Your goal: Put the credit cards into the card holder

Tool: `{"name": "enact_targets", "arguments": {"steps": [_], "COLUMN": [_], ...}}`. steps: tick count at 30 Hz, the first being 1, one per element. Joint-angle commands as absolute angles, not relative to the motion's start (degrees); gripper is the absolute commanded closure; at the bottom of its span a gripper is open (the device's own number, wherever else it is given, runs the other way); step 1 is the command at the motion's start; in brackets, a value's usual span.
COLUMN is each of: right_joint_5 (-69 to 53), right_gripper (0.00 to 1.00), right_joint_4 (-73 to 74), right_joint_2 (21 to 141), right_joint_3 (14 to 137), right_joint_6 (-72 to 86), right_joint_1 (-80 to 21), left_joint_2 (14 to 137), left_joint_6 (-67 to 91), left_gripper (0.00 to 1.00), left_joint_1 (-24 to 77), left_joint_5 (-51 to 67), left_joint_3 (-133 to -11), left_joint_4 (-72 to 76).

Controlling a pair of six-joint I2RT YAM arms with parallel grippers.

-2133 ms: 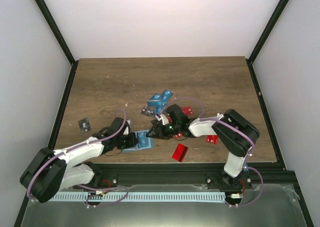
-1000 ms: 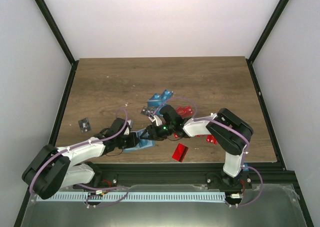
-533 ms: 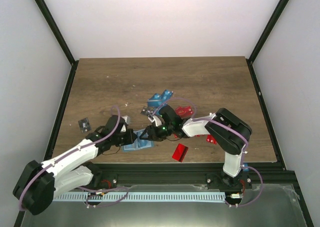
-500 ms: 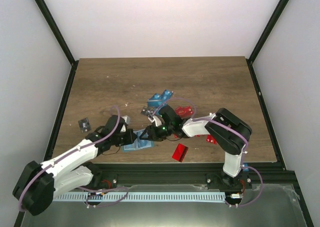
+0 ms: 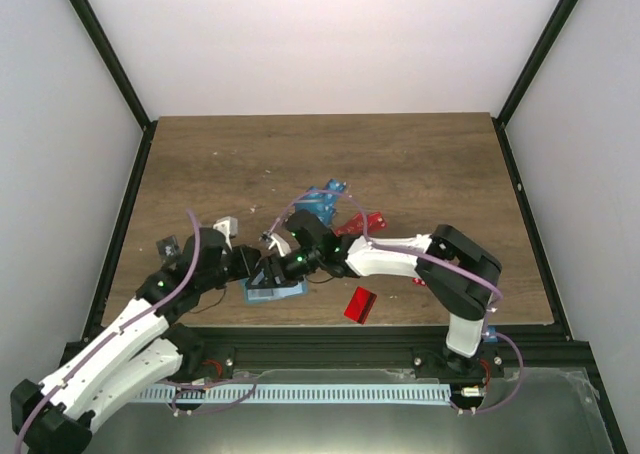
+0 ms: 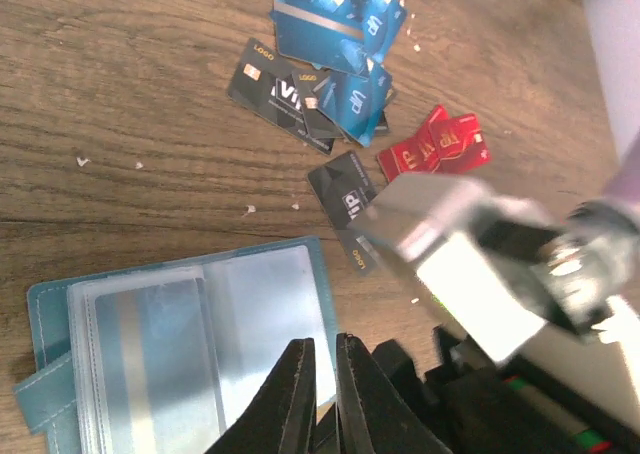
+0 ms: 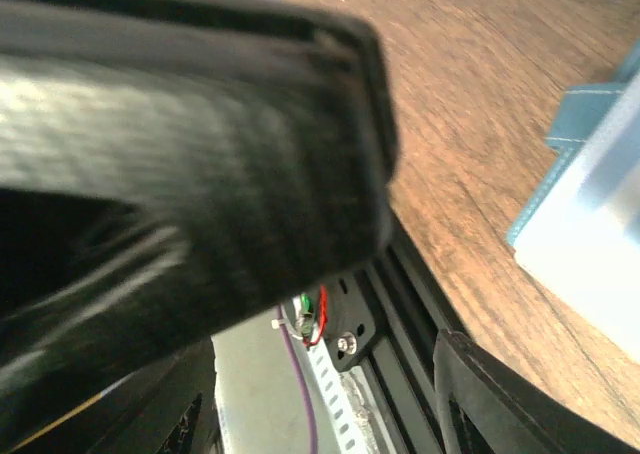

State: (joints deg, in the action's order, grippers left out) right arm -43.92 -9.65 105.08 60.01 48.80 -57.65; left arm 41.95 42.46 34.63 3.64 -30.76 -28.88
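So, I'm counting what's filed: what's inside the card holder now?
The card holder lies open, showing clear sleeves; one seems to hold a pale striped card. The right gripper covers part of its far side.

- A robot test cell in a lab, this: plain white walls (image 5: 320, 44) box in the wood-grain bench (image 5: 420, 154).
- Black frame posts (image 5: 100, 49) climb the corners.
- The left arm (image 5: 115, 336) and right arm (image 5: 390, 259) sit bolted to a black rail (image 5: 320, 342) at the near edge.
- Purple cables (image 5: 190, 239) loop along both arms.
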Motion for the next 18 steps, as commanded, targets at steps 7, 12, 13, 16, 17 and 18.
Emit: {"name": "enact_targets", "arguments": {"steps": [7,12,13,16,17,18], "right_joint_5": [-25.5,-9.0,-6.6,-4.2,-4.0,-4.0], "right_gripper": [0.38,0.33,0.32,0.28,0.27,0.25], "right_joint_4": [5.9,17.3,18.8,22.5,24.1,25.4], "right_joint_2": [89.1,81.6,80.2,75.0,73.5,72.0], "right_joint_3": [57.1,53.4,52.2,48.5,47.0,45.4], "right_joint_6": [43.2,45.7,46.6,50.8,52.7,54.4], "right_joint_1": [-56.7,-56.4,-56.3,-56.3,-56.3,-56.2], "left_joint_2": [39.0,42.7,43.5,47.4,48.9,50.5], "left_joint_6": [43.6,41.2,40.7,38.5,37.7,37.0], "left_gripper": [0.88,0.8,0.78,0.75,0.74,0.72], "left_joint_1": [35.2,35.5,35.9,37.6,38.4,39.3], "left_joint_5": [6.0,11.8,12.7,14.6,15.3,16.1], "left_joint_3": [-31.0,-30.0,-29.8,-29.5,-29.6,-29.7], "left_joint_4": [-31.2,-25.9,-24.7,-19.9,-18.2,-16.5]}}
